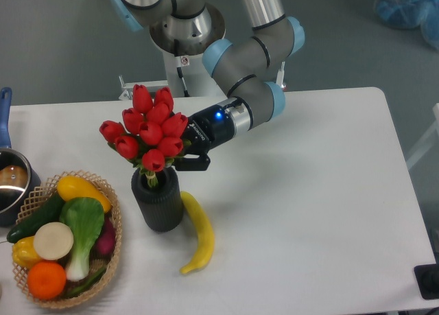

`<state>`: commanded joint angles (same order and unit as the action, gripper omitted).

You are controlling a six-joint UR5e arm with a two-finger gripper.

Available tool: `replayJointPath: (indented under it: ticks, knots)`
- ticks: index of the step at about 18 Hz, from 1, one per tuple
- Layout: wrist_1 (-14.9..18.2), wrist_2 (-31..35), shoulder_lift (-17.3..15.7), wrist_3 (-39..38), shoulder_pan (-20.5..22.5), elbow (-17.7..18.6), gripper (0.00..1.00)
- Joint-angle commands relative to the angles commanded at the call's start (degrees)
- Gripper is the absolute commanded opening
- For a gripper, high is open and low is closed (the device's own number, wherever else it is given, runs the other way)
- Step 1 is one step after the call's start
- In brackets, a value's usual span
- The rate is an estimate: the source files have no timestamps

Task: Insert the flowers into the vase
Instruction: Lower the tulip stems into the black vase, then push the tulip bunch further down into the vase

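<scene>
gripper (177, 158): behind the blooms, seems clamped on the bunch; opening hidden
flowers (147, 131): stems in vase (158, 200)
risk: release tilts bunch, tips vase onto banana (198, 232)

Red flowers (147, 130) – stems inside ribbed vase (158, 202).

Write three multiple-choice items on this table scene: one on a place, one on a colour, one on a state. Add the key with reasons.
1. Where does the banana lie?
A. In the basket
B. On the table, right of the vase
C. In the pot

2. What colour are the flowers?
A. Red
B. White
C. Purple

3. Where are the flower stems?
A. Flat on the table
B. In the basket
C. In the mouth of the vase

Key: 1 B, it curves along the vase's base. 2 A, every bud is red. 3 C, the stems enter the rim, with the gripper beside the bunch.
</scene>
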<state>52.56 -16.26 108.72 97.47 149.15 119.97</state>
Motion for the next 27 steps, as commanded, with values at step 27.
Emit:
replayJointPath:
  ticks: [27]
  knots:
    - [-0.44, 0.53, 1.41, 3.16, 0.26, 1.76, 0.35]
